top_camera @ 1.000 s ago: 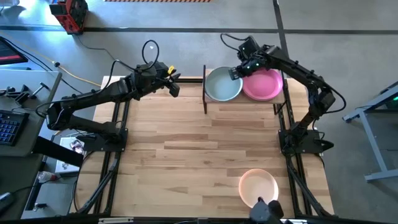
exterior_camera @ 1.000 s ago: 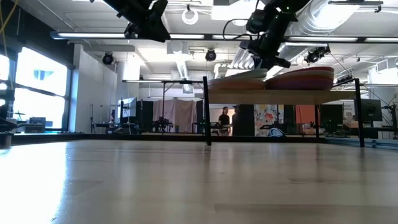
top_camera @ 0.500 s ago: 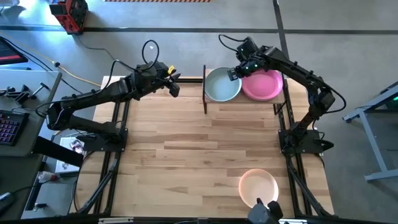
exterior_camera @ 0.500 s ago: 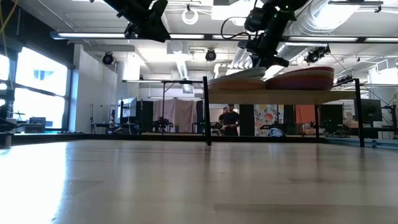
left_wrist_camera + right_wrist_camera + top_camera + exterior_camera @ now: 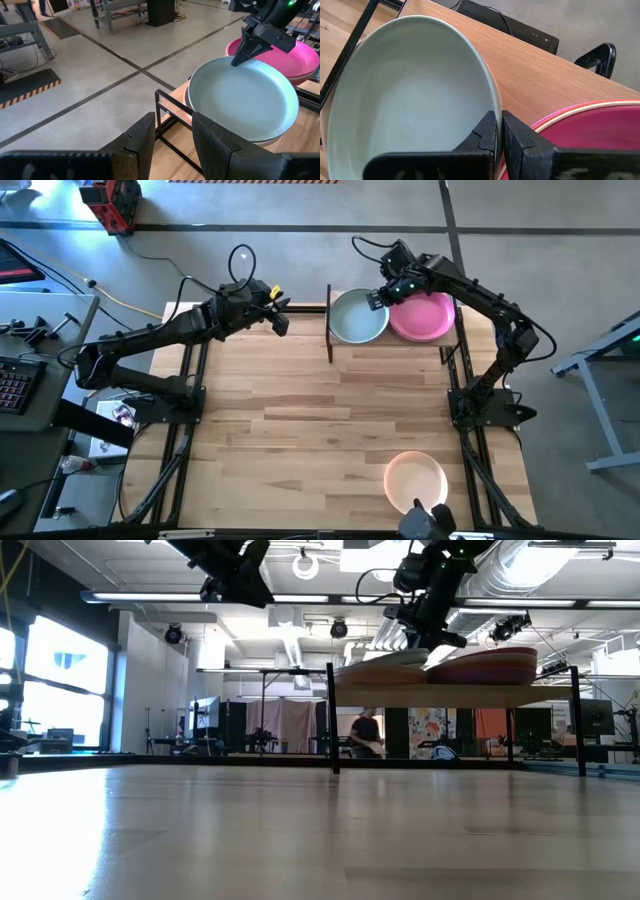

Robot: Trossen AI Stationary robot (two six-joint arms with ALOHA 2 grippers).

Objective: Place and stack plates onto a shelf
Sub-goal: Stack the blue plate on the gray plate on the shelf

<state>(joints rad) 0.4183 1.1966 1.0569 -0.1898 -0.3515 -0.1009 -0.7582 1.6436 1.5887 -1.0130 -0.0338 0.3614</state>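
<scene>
A grey-teal plate (image 5: 358, 317) tops the left stack on the shelf (image 5: 450, 695) at the table's far edge. A magenta plate (image 5: 425, 315) tops the right stack beside it. My right gripper (image 5: 377, 297) is shut on the grey-teal plate's rim, between the two stacks. My left gripper (image 5: 283, 315) hovers open and empty above the table, just left of the shelf's left upright (image 5: 167, 107). A peach plate (image 5: 415, 478) lies flat on the table near its near edge. My right gripper pinches the grey-teal plate's rim (image 5: 492, 102) on the side facing the magenta plate, one finger (image 5: 482, 132) inside the dish and one outside. The fingers slant down from the far right. The held side looks slightly raised; the opposite side rests on the cream plate (image 5: 270, 141) beneath.
Black uprights (image 5: 329, 325) stand at the shelf's two ends. Black rails (image 5: 190, 380) run along the table's left and right sides. The wide tabletop (image 5: 320, 420) stretches between the shelf and the peach plate. A person moves in the room beyond (image 5: 365, 730).
</scene>
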